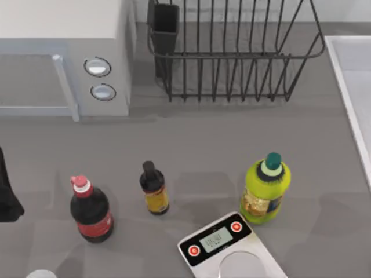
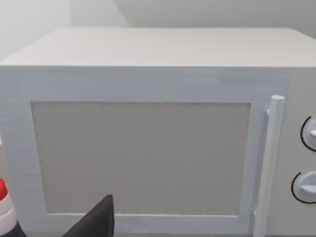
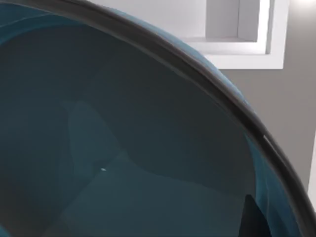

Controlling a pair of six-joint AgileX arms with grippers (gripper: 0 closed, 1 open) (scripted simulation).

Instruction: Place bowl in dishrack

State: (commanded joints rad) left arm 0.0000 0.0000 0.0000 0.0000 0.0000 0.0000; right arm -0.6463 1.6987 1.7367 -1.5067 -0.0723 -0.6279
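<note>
The bowl (image 3: 123, 143) sits very close under the right arm's wrist camera, so close that its dark blue inside and thin rim take up most of that view. That closeness makes me think the right pincer is at the bowl, maybe pinching its rim, but I cannot tell if its fingers are spread or pressed together. A small dark tip (image 3: 252, 217) shows at the bowl's edge.

The rack (image 1: 232, 52) stands at the far side of the bench (image 1: 232, 150), a bit to the right. Its black cup (image 1: 165, 26) is at its far left corner. The rack is open at the top, so the bowl can go in from above.

The microwave (image 1: 64, 52) is at the far left, just beside the rack. The left arm (image 1: 7, 197) waits at the left edge of the bench, looking at the microwave door. I cannot tell how its pincer stands.

Near the front stand a red-capped bottle (image 1: 91, 211), a small brown bottle (image 1: 154, 188) and a green bottle (image 1: 265, 188). A scale (image 1: 229, 249) lies just beside the green one. Between the bottles and the rack the bench is bare, so there is room to move. I think the bowl should go high over the bottles and the rack's near wall.
</note>
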